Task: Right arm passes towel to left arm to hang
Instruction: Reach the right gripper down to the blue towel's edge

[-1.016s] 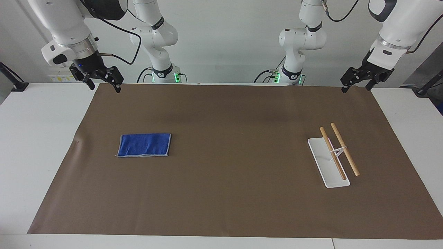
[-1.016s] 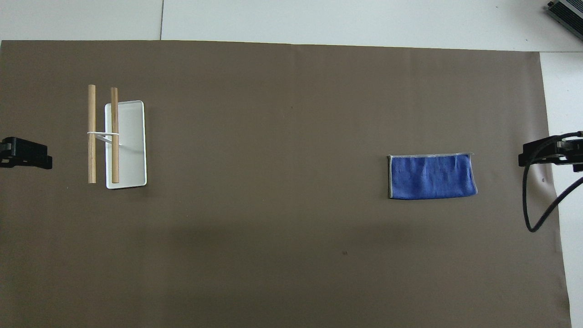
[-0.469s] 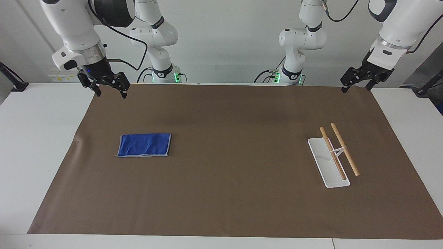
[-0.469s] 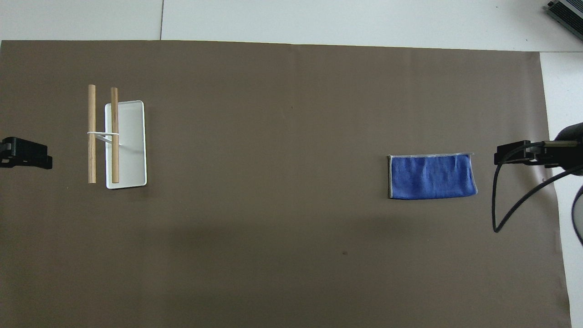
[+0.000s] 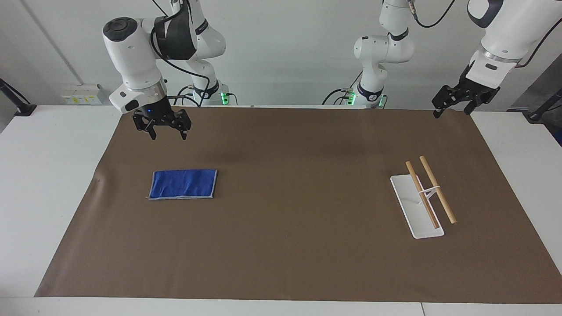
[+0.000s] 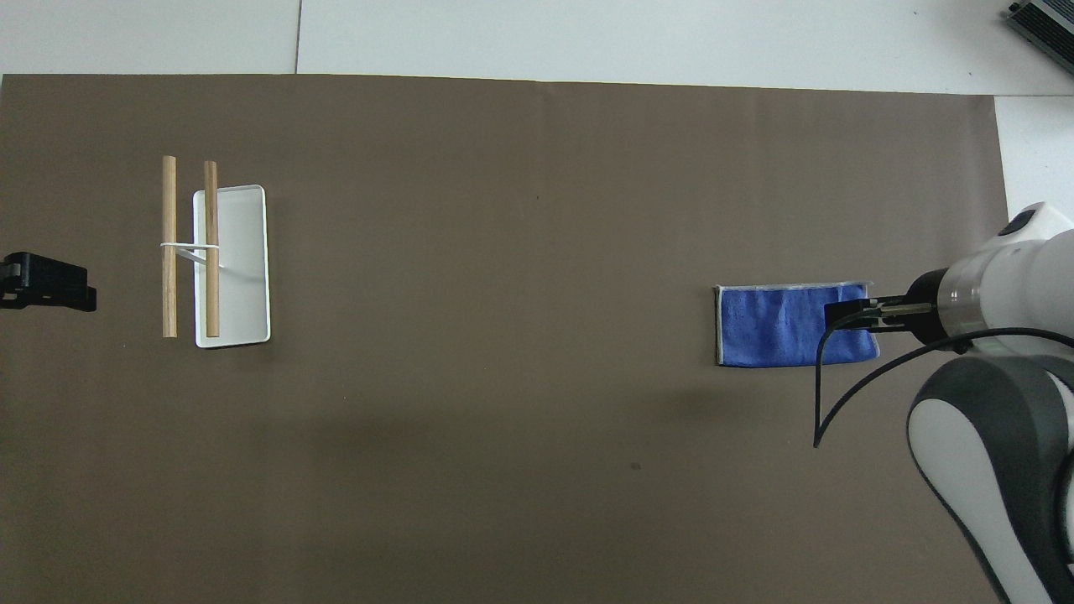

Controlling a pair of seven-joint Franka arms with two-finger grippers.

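Observation:
The blue towel (image 5: 183, 184) (image 6: 780, 325) lies flat on the brown mat toward the right arm's end of the table. My right gripper (image 5: 168, 137) (image 6: 849, 315) hangs open in the air, well above the towel and not touching it. From overhead it covers the towel's end nearest the right arm's side. My left gripper (image 5: 452, 114) (image 6: 50, 283) waits open, raised over the mat's corner at the left arm's end. Neither gripper holds anything.
A hanging rack (image 5: 423, 195) (image 6: 210, 252), two wooden rods on a white base tray (image 5: 404, 193), stands on the mat toward the left arm's end. The brown mat (image 5: 298, 245) covers most of the white table (image 5: 44, 175). A black cable (image 6: 839, 403) loops from the right wrist.
The right arm has swung in from the mat's corner and lowered toward the towel, its gripper still open. The left arm, towel and rack have not moved.

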